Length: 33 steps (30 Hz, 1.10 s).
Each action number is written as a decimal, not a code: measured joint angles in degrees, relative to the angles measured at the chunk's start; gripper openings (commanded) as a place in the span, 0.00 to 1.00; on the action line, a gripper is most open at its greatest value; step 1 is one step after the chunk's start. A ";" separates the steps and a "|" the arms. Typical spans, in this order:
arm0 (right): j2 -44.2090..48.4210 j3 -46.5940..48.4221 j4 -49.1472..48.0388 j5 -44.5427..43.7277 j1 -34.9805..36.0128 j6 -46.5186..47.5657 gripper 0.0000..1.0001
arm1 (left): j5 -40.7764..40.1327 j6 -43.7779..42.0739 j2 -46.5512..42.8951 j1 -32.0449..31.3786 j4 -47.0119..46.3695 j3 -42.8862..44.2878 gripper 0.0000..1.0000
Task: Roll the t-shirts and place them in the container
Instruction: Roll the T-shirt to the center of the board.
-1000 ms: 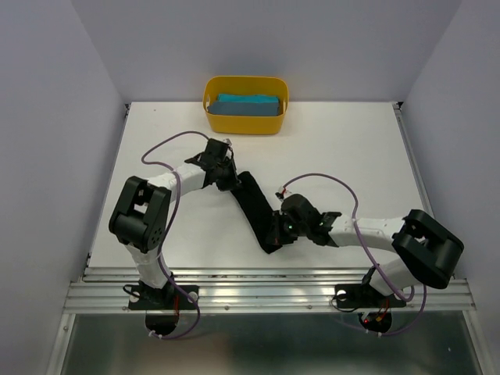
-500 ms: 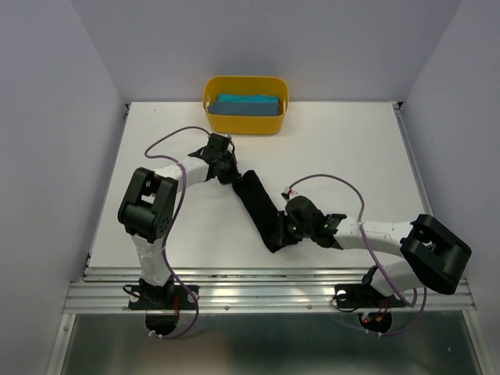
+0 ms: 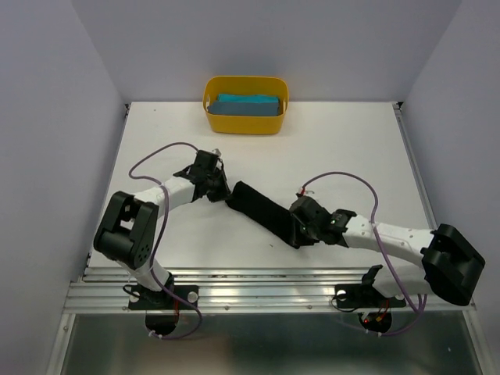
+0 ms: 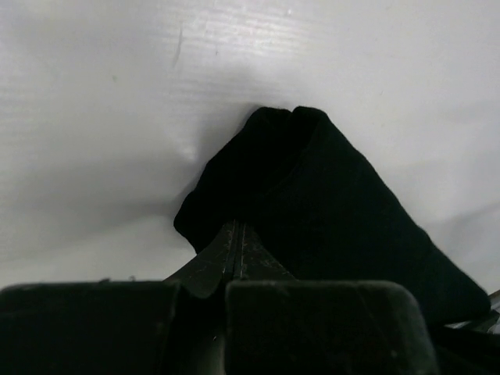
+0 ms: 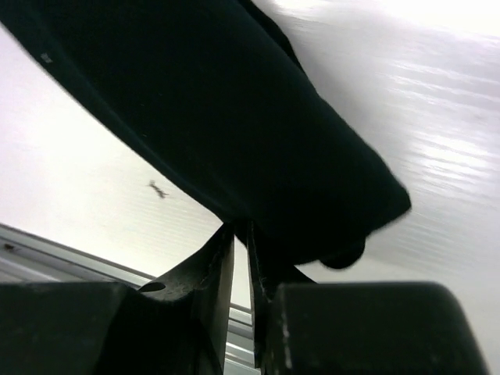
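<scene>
Black t-shirt point(image 3: 266, 212): long bundle, since swung flatter, now lying 10-to-4 o'clock. Your left gripper point(image 3: 221, 191) is clamped on its 10 o'clock end. Right gripper point(image 3: 301, 226) sits at the 4 o'clock end, hold untellable. Likely being laid down; teal t-shirt point(image 3: 248, 104) awaits at 12 o'clock.

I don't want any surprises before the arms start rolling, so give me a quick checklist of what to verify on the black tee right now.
1. Left gripper shut on one end of the black tee: ok.
2. Right gripper holding the other end: cannot tell; cloth hides the tips.
3. Black tee lies as a long strip on the table: ok.
4. Teal tee in the tub, out of the way: ok.
</scene>
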State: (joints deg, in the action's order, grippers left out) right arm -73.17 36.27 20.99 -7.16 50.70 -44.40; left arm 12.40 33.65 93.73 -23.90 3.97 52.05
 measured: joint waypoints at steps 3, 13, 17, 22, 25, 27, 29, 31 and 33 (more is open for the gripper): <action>0.04 2.56 6.62 -2.54 0.00 -0.33 0.20 | -0.04 0.44 -4.74 -0.11 1.38 -3.87 0.00; 0.50 12.26 17.66 -7.61 0.00 -0.52 0.20 | -0.44 1.29 -17.20 -1.14 7.91 -5.73 0.00; 1.90 14.80 18.03 -10.38 0.00 -2.51 0.20 | -0.42 1.25 -17.53 -1.14 8.33 -2.75 0.00; 0.04 14.78 18.53 -12.52 -0.72 -6.32 0.18 | -0.37 1.09 -13.55 -1.18 6.93 0.66 0.00; -1.16 14.23 18.16 -13.29 -2.03 -8.13 0.15 | -0.35 0.90 -8.55 -1.18 5.14 2.43 0.00; -1.62 13.14 17.20 -13.49 -2.91 -9.22 0.13 | -0.35 0.85 -5.92 -1.18 4.26 3.15 0.00; -2.01 11.32 15.74 -13.38 -3.39 -10.10 0.11 | -0.35 0.76 -3.04 -1.18 3.15 3.67 0.00; -2.73 8.04 12.92 -13.09 -3.45 -11.15 0.09 | -0.33 0.72 -0.83 -1.18 2.34 3.82 0.00; -3.08 5.09 9.33 -12.04 -3.48 -12.24 0.08 | -0.24 0.72 1.05 -1.18 1.53 3.82 0.00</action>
State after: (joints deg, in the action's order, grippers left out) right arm -76.25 41.36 30.33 -19.20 47.22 -56.64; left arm 12.16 34.37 94.78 -25.08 5.50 55.88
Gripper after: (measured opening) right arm 0.093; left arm 0.018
